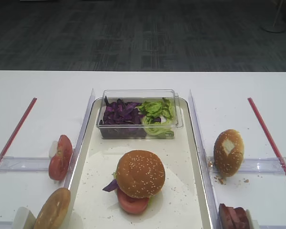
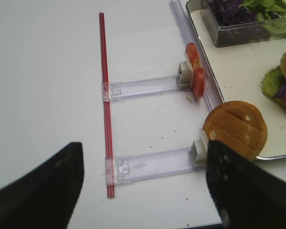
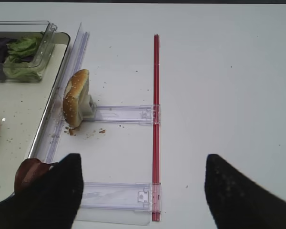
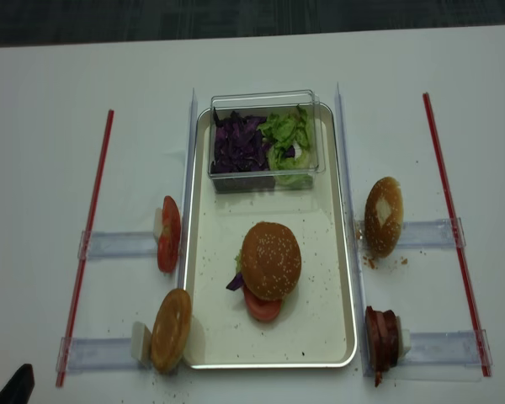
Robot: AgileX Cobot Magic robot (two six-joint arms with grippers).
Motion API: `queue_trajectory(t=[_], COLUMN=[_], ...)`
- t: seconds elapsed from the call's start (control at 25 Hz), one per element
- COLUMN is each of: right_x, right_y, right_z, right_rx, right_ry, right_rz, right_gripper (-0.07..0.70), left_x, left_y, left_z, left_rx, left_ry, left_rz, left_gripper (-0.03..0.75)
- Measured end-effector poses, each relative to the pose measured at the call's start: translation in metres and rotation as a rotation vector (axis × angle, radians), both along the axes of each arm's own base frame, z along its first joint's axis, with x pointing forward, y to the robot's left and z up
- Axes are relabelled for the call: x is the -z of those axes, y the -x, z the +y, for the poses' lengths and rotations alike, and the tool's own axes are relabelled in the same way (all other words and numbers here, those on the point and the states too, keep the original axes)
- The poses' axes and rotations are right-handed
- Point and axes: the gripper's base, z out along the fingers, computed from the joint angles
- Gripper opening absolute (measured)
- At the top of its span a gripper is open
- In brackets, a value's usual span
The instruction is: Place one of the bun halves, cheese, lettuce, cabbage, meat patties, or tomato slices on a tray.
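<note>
The sesame bun half (image 1: 140, 173) (image 4: 271, 259) sits on the cream tray (image 1: 97, 191) (image 4: 210, 320), on top of a tomato slice (image 1: 132, 203) and a shred of cabbage (image 1: 110, 186). More cabbage (image 1: 120, 114) and lettuce (image 1: 157, 116) fill the clear box. Tomato slices (image 1: 60, 157) (image 2: 195, 71) stand left of the tray. Meat patties (image 1: 233, 217) (image 3: 31, 172) stand to its right. Cheese is out of view. My right gripper (image 3: 143, 191) hangs open over bare table beside the patties. My left gripper (image 2: 142, 191) is open above a clear rail, holding nothing.
A smooth tan bun (image 1: 53, 209) (image 2: 235, 129) leans at the tray's left front. A sesame bun with a white patch (image 1: 229, 152) (image 3: 76, 98) stands on the right. Red strips (image 3: 156, 119) (image 2: 105, 95) and clear rails (image 3: 119, 195) lie on both sides.
</note>
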Motion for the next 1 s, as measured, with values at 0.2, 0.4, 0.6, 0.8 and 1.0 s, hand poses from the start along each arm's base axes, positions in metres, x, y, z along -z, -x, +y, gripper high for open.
queue_trajectory(t=[0.2, 0.4, 0.6, 0.8, 1.0], right_x=[0.0, 0.0, 0.0, 0.0, 0.0], right_y=[0.0, 0.0, 0.0, 0.0, 0.0], right_z=[0.0, 0.0, 0.0, 0.0, 0.0], right_rx=[0.001, 0.001, 0.001, 0.001, 0.001], right_ry=[-0.002, -0.002, -0.002, -0.002, -0.002], right_rz=[0.0, 0.0, 0.0, 0.0, 0.0], right_gripper=[0.552, 0.552, 0.552, 0.552, 0.552], left_x=[0.0, 0.0, 0.0, 0.0, 0.0], left_y=[0.0, 0.0, 0.0, 0.0, 0.0], left_z=[-0.0006, -0.0006, -0.0006, -0.0006, -0.0006], left_rx=[0.004, 0.004, 0.004, 0.004, 0.004], left_ry=[0.006, 0.006, 0.006, 0.006, 0.006], left_rz=[0.0, 0.0, 0.0, 0.0, 0.0], left_gripper=[0.492, 0.492, 0.492, 0.492, 0.492])
